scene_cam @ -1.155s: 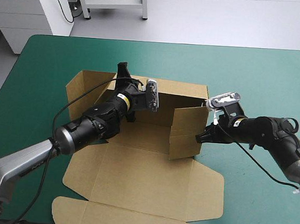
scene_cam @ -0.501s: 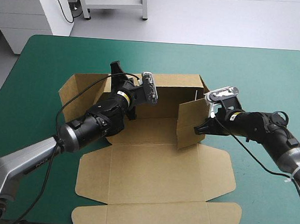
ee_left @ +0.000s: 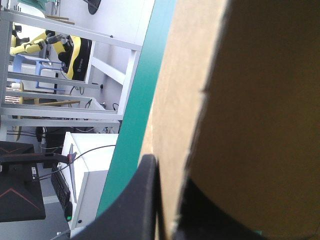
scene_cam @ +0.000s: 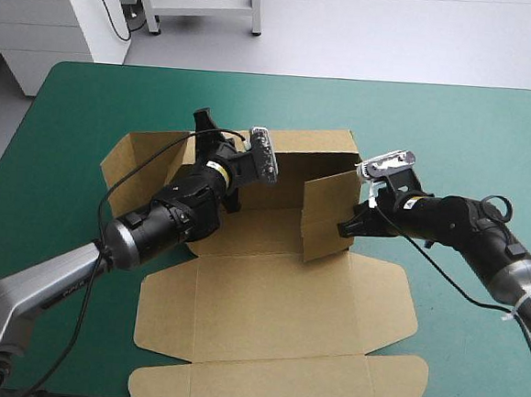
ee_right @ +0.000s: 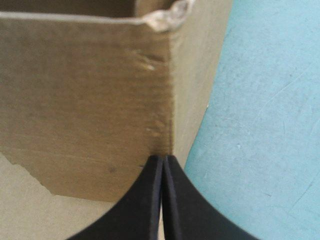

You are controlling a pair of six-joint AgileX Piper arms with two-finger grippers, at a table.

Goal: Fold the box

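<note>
The teal-green desk [scene_cam: 455,121] carries the brown box [scene_cam: 274,319] about its middle, with the lid panel lying flat toward the near edge and its long tuck flap almost at that edge. The box's back wall stands upright along the far side of the base. The right side wall is also raised, angled inward over the base. At the left, a flap spreads out low toward the desk's left edge. The left tool [scene_cam: 207,128] sits at the back left corner, its black fingers nearly together with the raised board pinched between them. In its own wrist view [ee_left: 170,190] one finger lies against the outer face of the sheet and the other shows dark behind it. The right tool [scene_cam: 344,228] is at the outside of the right wall. Its fingers [ee_right: 150,200] are pressed together into one point, nothing between them, and the tip touches the wall's vertical crease about halfway up, well above the cover.
</note>
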